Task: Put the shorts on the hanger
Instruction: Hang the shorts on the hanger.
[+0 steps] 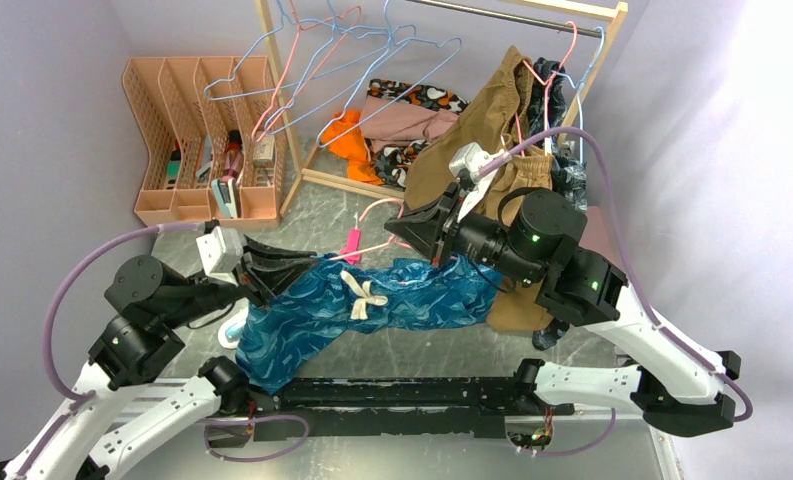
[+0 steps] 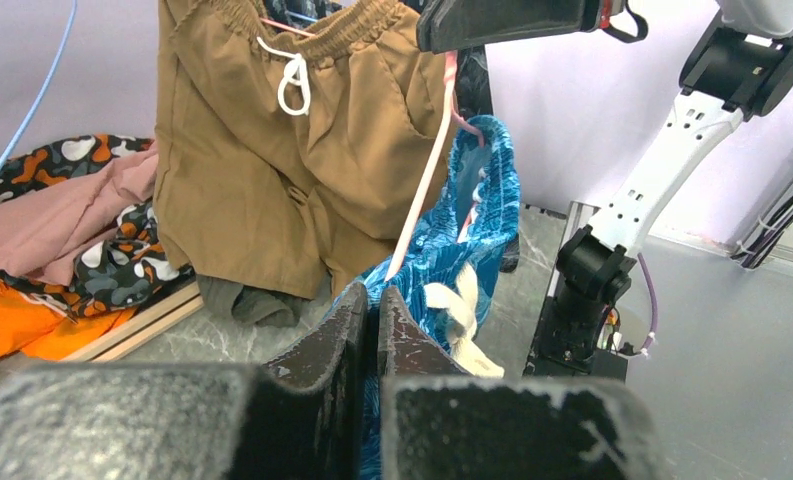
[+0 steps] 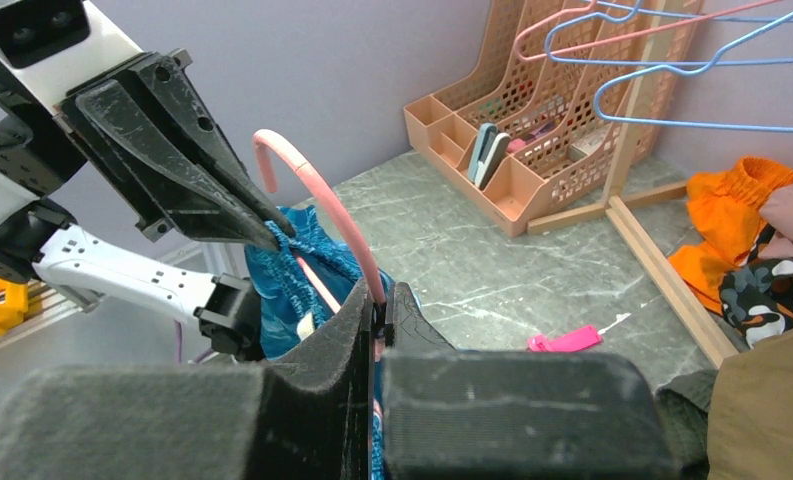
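Observation:
The teal leaf-print shorts [image 1: 412, 300] hang in the air between both arms, with their cream drawstring [image 1: 364, 297] on top. My left gripper [image 1: 315, 268] is shut on the left end of their waistband; in the left wrist view the shorts [image 2: 482, 200] bunch between and beyond the closed jaws [image 2: 375, 296]. My right gripper [image 1: 392, 231] is shut on the pink hanger [image 1: 374, 207] just below its hook. In the right wrist view the hanger [image 3: 312, 185] rises from the closed jaws [image 3: 382, 303], and its wire runs down into the shorts [image 3: 272, 285]. The left gripper's tip [image 3: 272, 235] is pinching that fabric.
Tan-brown shorts [image 1: 492, 130] hang on the wooden rack [image 1: 272, 90] at the back right, with loose clothes [image 1: 402, 125] under it and light-blue hangers [image 1: 372, 60] on the rail. A peach desk organizer [image 1: 202, 140] stands back left. A pink clip [image 1: 352, 243] lies by the shorts.

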